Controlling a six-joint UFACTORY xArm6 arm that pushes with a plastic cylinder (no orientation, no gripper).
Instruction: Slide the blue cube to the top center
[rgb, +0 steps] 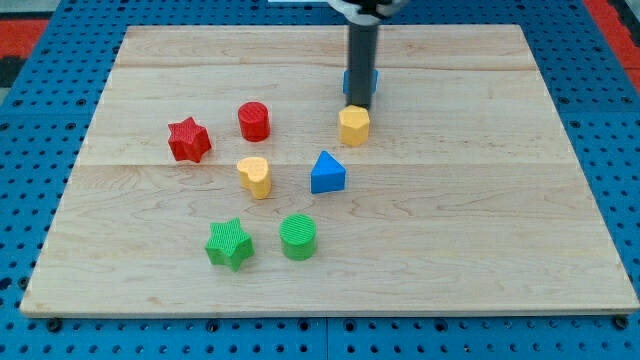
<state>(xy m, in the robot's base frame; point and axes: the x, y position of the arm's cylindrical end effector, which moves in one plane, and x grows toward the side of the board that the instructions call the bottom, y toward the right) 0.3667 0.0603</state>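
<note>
The blue cube (372, 82) sits near the top centre of the wooden board (480, 200), mostly hidden behind my dark rod. My tip (359, 106) stands right in front of the cube, on its lower side, and just above the yellow hexagonal block (354, 126). Whether the tip touches the cube cannot be told.
A blue triangular block (327, 173) lies below the yellow hexagon. A yellow heart-like block (255, 176), a red cylinder (254, 121) and a red star (188, 139) lie to the left. A green star (229, 244) and a green cylinder (298, 236) lie near the bottom.
</note>
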